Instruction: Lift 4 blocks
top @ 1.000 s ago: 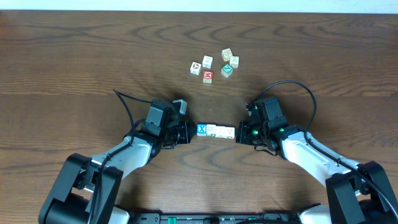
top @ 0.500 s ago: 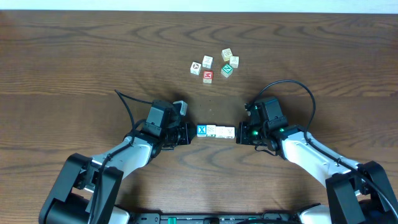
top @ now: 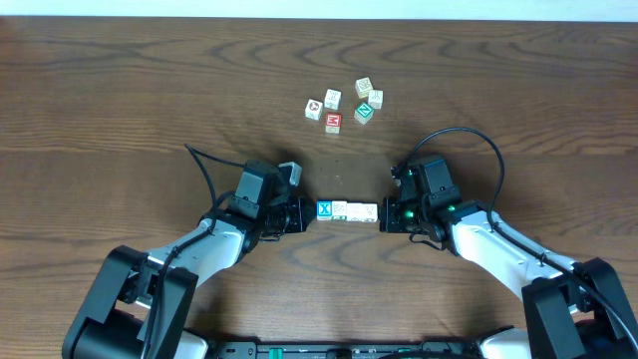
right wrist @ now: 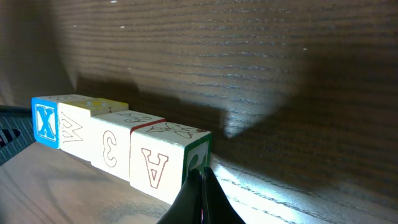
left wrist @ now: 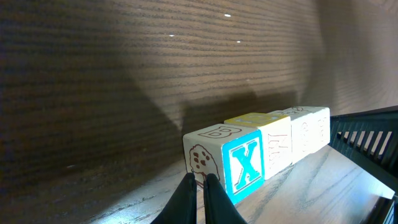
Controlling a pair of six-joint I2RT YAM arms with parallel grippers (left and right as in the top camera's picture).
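Clamps cream-and-blue row of four wooden alphabet cubes (top: 347, 210) endwise between left fingers (left wrist: 186, 198) and right fingers (right wrist: 194, 198), each pressed together, for lifting.

The X block (left wrist: 247, 168) wears a white X on bright blue, with an outlined B on a side face. Beside the X block, the second block (right wrist: 73, 129) shows an M or upturned W, the third block (right wrist: 111, 149) a 3, and the fourth block (right wrist: 155, 168), farthest from it, an upside-down A
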